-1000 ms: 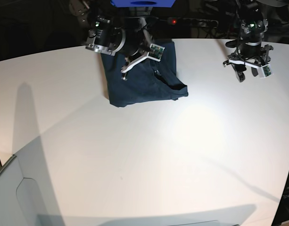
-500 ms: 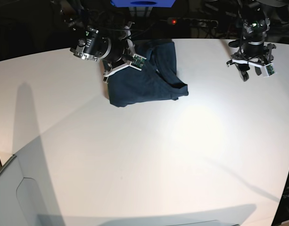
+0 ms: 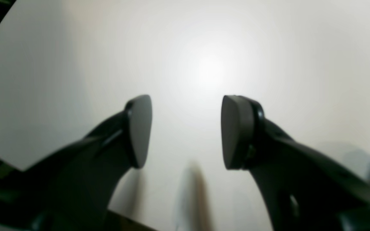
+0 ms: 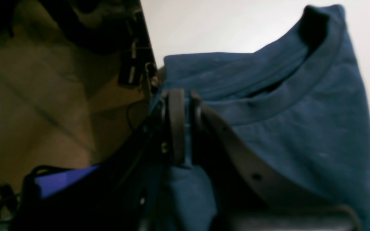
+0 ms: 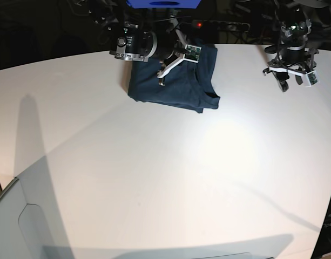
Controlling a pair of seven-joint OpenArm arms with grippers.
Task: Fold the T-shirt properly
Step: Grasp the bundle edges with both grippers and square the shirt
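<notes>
T-shirt [image 4: 300,122] edge between closed right fingers [image 4: 176,125], far table [image 5: 154,178] edge.

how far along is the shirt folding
Not far: the T-shirt lies loose and uneven at the far table edge. In hand: the right gripper is shut on its edge. The left gripper hangs open, empty. Left: spread the T-shirt out and fold it.

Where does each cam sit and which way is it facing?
Base: high in front, looking down at the table; both arms show.
Left wrist: behind the open left gripper, facing bare tabletop.
Right wrist: behind the shut right gripper, pinching the T-shirt.
Shared: base and right wrist both show the T-shirt.
</notes>
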